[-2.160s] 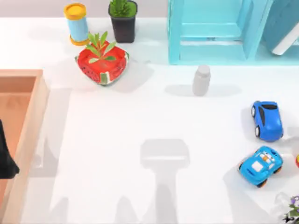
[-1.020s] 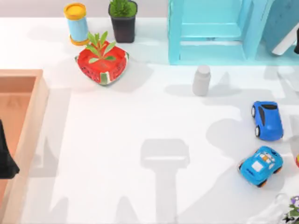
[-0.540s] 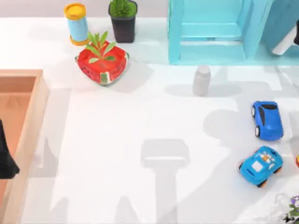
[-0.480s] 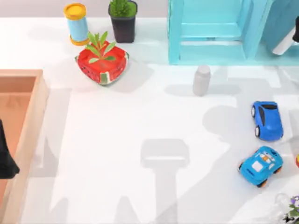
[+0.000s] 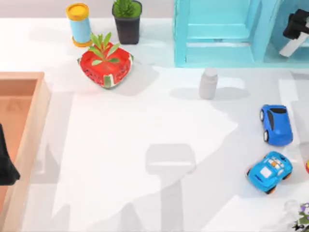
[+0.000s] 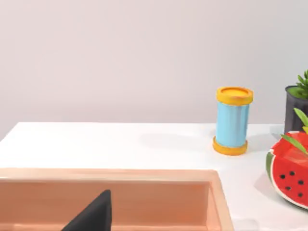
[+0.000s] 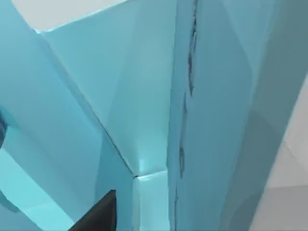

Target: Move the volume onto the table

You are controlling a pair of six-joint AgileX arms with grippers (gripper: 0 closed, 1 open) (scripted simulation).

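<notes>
While half a second ago only a dark sliver showed at the table's far right corner, the right gripper [image 5: 295, 25] has now come in over the volume, a thick teal-blue hardcover book [image 5: 289, 17] with white page edges leaning in the turquoise shelf unit [image 5: 217, 29]. Whether its fingers are spread or pressed together I cannot tell. I judge the grasp is about to begin; the book is not yet lifted. Open room lies mid-table on the plain white tabletop [image 5: 145, 125], clear of the grey bottle [image 5: 208, 83] and two blue toy cars [image 5: 276, 124]. The left gripper [image 5: 6, 159] sits parked over the brown wooden tray [image 5: 29, 125] at the left edge.
</notes>
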